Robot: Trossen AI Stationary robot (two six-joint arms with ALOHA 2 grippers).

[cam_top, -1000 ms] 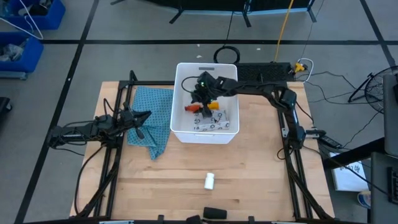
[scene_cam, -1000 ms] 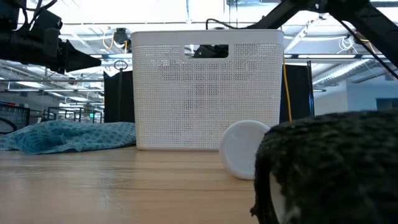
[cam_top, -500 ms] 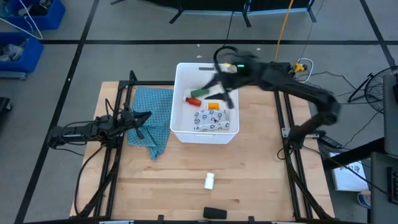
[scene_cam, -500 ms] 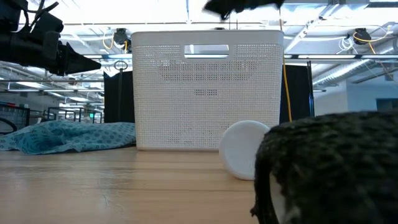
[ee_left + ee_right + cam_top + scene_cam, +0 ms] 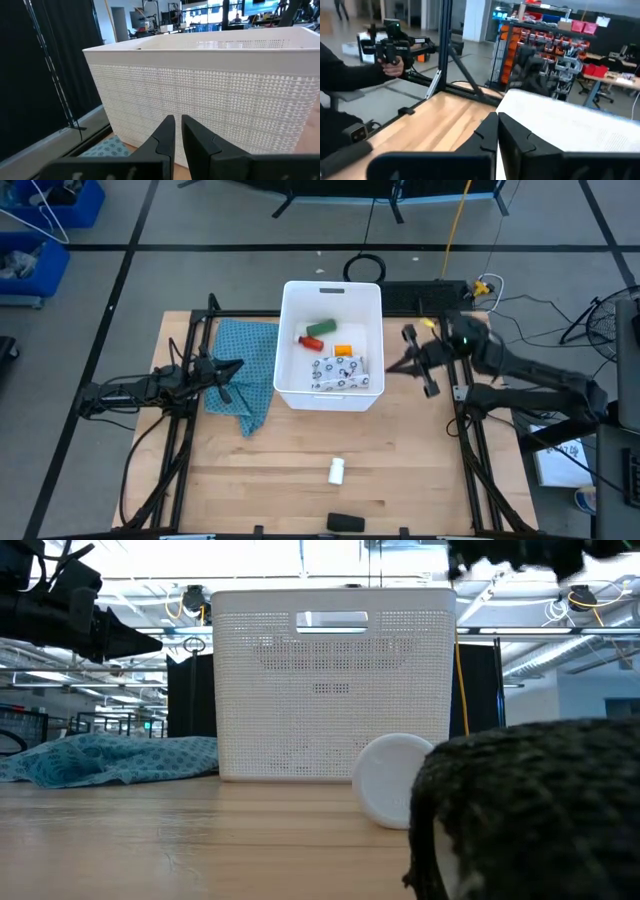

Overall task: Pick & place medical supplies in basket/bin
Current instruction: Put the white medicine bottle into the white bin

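Observation:
The white bin (image 5: 333, 395) stands at the table's far middle. Inside lie a green block (image 5: 320, 328), an orange-red bottle (image 5: 312, 341), an orange item (image 5: 343, 350) and a white speckled pouch (image 5: 340, 372). A small white bottle (image 5: 337, 471) lies on its side on the near table, and a black oblong (image 5: 346, 523) lies at the near edge. My right gripper (image 5: 392, 368) hangs shut above the table just right of the bin, holding nothing. My left gripper (image 5: 236, 367) is shut above the teal cloth (image 5: 245, 385), left of the bin, with nothing in it.
Blue crates (image 5: 40, 230) stand on the floor beyond the far left corner. In the right wrist view a person's hand (image 5: 392, 67) holds a dark device beyond the table. Bare wood lies between the bin and the small white bottle.
My right gripper has risen out of the bin and swung toward the table's right edge; it now hangs beside the bin's right wall. The green block, orange-red bottle and orange item lie uncovered in the bin.

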